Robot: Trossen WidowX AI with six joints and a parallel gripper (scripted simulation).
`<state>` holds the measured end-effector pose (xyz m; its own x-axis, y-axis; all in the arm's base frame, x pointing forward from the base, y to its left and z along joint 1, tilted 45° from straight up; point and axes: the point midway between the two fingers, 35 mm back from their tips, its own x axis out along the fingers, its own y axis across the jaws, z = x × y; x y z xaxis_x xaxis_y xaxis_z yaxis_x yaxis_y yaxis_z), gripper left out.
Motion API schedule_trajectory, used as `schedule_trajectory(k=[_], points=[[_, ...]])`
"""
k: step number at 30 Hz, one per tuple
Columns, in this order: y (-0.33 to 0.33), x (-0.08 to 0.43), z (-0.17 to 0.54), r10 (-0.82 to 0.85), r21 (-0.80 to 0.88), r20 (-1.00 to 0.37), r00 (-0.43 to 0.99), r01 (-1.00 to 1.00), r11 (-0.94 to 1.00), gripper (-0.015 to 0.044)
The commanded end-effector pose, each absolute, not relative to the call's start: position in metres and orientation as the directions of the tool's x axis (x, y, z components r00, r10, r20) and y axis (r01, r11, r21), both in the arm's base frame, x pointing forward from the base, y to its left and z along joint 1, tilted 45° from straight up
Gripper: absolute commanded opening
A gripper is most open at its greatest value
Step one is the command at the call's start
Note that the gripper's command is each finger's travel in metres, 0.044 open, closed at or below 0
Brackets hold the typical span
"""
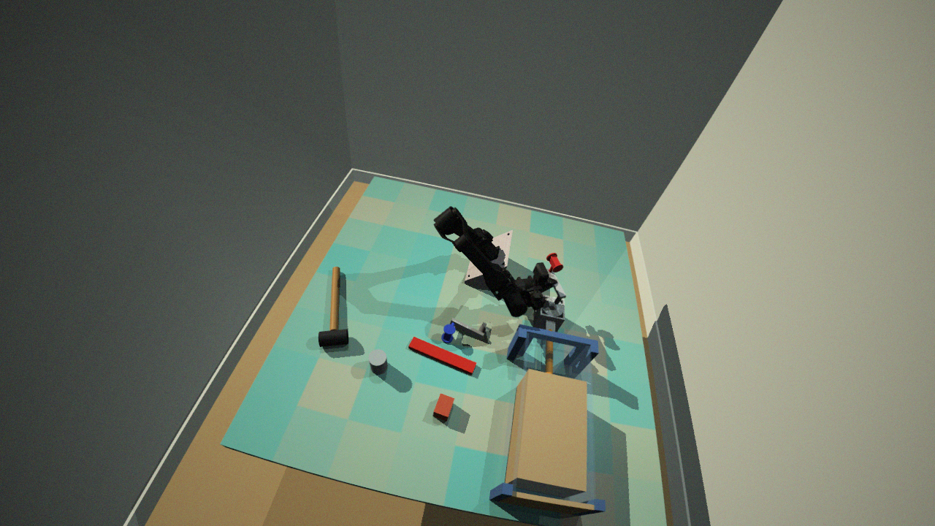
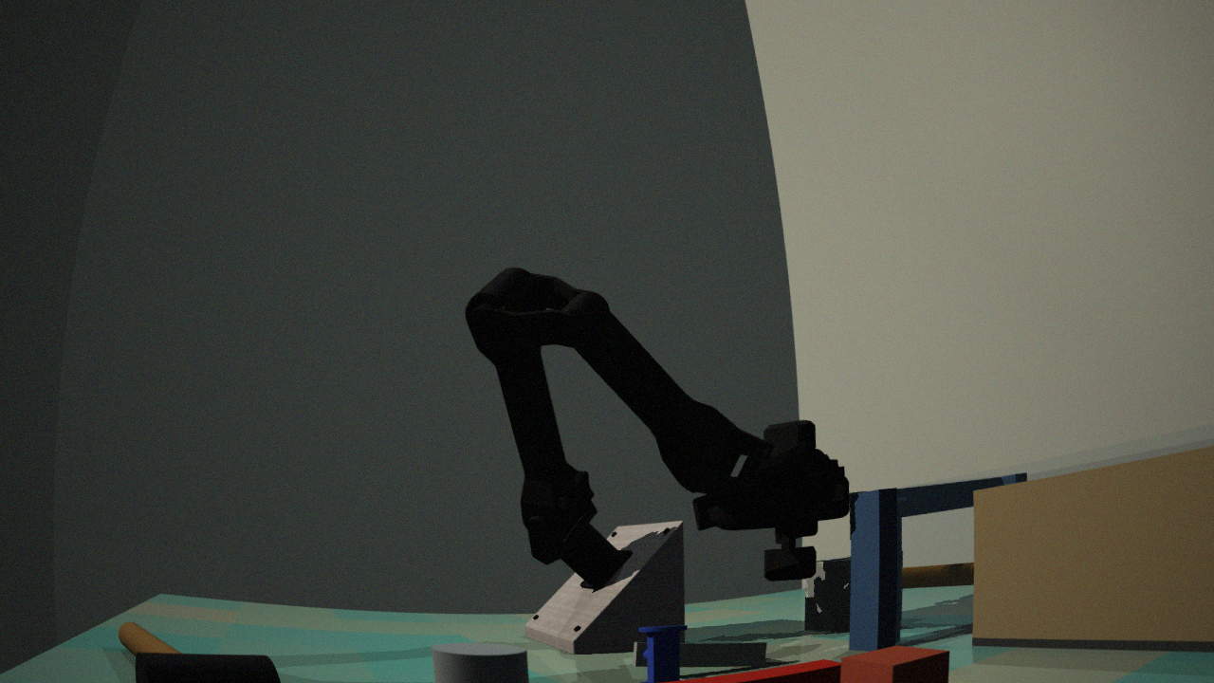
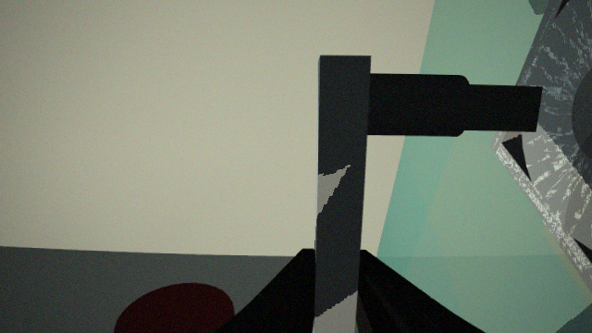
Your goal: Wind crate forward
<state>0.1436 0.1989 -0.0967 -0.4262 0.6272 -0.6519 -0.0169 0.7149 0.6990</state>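
My gripper (image 3: 333, 262) is shut on the bar of a grey crank handle (image 3: 342, 111) with a red knob (image 1: 554, 263) (image 3: 176, 307). Its black key (image 3: 416, 105) sticks out sideways in the wrist view, its tip over a corner of the winch top and outside the dark round hole. The grey winch (image 1: 550, 320) (image 3: 560, 162) stands before the blue steel frame (image 1: 565, 336) (image 2: 873, 569). An orange-brown strap (image 1: 548, 358) (image 2: 933, 576) runs from it to the tan crate (image 1: 552, 425) (image 2: 1094, 561). The crate looks flat, with a gap between its front and the frame.
A second crank with a blue knob (image 1: 448, 333) (image 2: 663, 654) lies left of the winch. Near it are a red bar (image 1: 442, 356), a red block (image 1: 443, 405) and a grey cylinder (image 1: 378, 361). A mallet (image 1: 334, 337) lies far left. Clear panels flank the crate.
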Motion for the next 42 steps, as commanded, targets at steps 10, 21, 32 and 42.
schedule_trajectory(k=[10,21,32,42], points=[[0.189,0.144,-0.106,0.634,0.707,-0.645,-0.427,-0.018,0.707,0.0000],[0.187,0.145,-0.106,0.634,0.707,-0.645,-0.427,-0.018,0.707,0.0000],[0.181,0.148,-0.104,0.634,0.707,-0.644,-0.428,-0.018,0.707,0.0000],[0.176,0.149,-0.106,0.633,0.707,-0.644,-0.429,-0.018,0.707,0.0000]])
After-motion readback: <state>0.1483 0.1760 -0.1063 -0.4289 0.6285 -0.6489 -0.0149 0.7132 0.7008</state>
